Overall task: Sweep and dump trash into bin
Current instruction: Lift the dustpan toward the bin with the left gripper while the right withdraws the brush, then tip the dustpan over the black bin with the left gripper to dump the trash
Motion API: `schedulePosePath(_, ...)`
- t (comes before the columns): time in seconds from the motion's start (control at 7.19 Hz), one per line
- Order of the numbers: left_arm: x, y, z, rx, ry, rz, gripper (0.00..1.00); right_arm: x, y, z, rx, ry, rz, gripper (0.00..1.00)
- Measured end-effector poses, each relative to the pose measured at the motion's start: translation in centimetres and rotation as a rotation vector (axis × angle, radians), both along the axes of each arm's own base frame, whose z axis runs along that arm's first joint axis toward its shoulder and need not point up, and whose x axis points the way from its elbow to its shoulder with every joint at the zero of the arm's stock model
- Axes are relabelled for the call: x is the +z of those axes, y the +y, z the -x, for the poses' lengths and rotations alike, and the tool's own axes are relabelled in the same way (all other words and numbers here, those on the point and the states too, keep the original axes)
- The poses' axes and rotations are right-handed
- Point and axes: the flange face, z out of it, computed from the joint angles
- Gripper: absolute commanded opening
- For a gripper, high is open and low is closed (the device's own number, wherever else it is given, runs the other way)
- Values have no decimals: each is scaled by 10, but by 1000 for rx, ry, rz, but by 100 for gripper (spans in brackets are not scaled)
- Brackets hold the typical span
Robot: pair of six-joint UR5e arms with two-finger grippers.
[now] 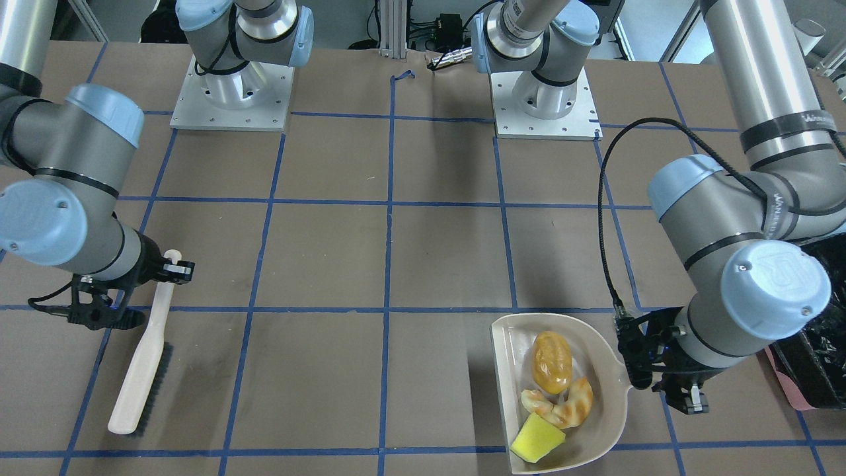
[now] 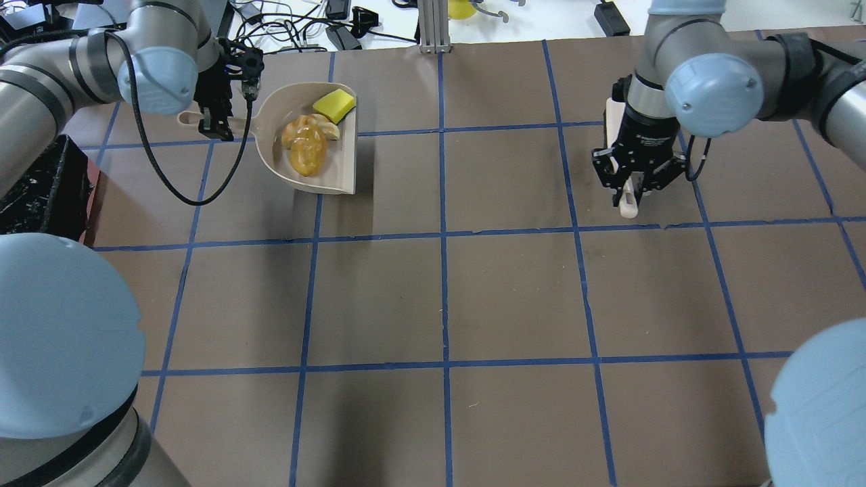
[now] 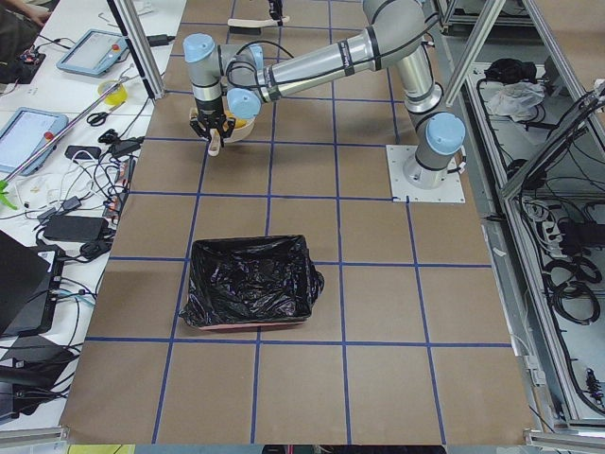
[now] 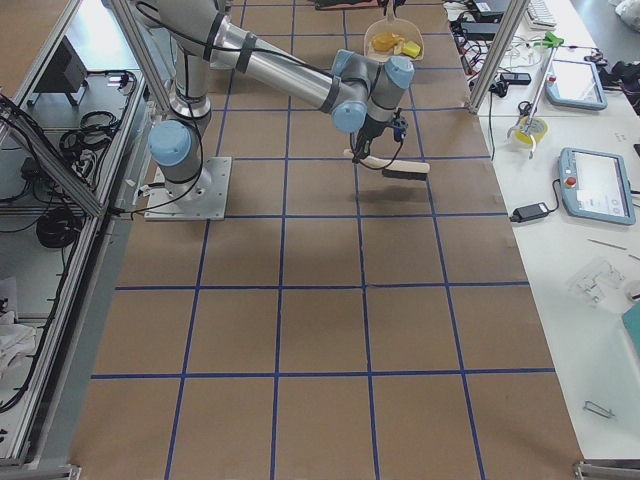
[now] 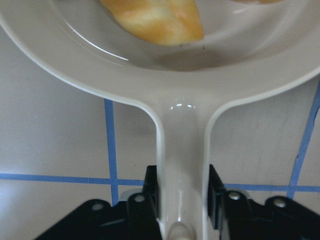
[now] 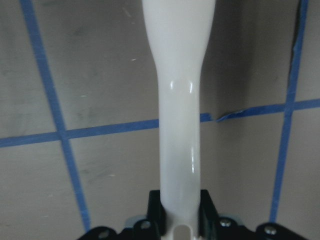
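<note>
The beige dustpan (image 1: 611,403) holds all three trash items: the golden-brown lump (image 1: 552,361), the tan croissant piece (image 1: 574,403) and the yellow sponge wedge (image 1: 537,439). My left gripper (image 1: 664,390) is shut on the dustpan's handle (image 5: 181,165); the overhead view shows the same grip (image 2: 226,122). The pink-sided bin (image 1: 809,370) with its black bag stands just beyond my left arm, and it shows whole in the left view (image 3: 250,284). My right gripper (image 1: 168,271) is shut on the white handle of the brush (image 1: 142,370), far from the dustpan.
The brown table carries a grid of blue tape lines (image 1: 390,264). The two arm bases (image 1: 231,92) stand at the robot's edge. Cables and tablets lie off the table's far side (image 2: 325,27).
</note>
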Motion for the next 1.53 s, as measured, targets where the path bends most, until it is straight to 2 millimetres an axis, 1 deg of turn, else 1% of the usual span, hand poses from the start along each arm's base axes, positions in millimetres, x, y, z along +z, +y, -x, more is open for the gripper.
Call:
schedulePosePath(0.14, 18, -1, -21, -5, 1, -16, 5, -9, 7, 29, 40, 11, 0, 0)
schedulePosePath(0.28, 34, 0, -46, -15, 1, -27, 4, -12, 17, 46, 70, 41, -14, 0)
schedulePosePath(0.56, 60, 9, -97, -39, 10, -47, 4, -12, 28, 63, 96, 75, -33, 0)
schedulePosePath(0.83, 81, 26, -159, -66, 43, -54, 3, -14, 31, 75, 88, 71, -40, 0)
schedulePosePath(0.97, 96, 39, -197, -88, 59, -56, 3, -15, 31, 77, 84, 69, -42, 0)
schedulePosePath(1.11, 115, 55, -240, -110, 73, -56, 3, -16, 31, 77, 80, 60, -40, 0)
schedulePosePath(1.25, 134, 74, -293, -139, 78, -57, 2, -17, 31, 76, 83, 42, -35, 0)
schedulePosePath(1.39, 148, 95, -349, -177, 72, -57, 2, -16, 31, 75, 92, 28, -32, 0)
schedulePosePath(1.53, 153, 115, -397, -202, 64, -55, 2, -16, 31, 75, 97, 22, -31, 0)
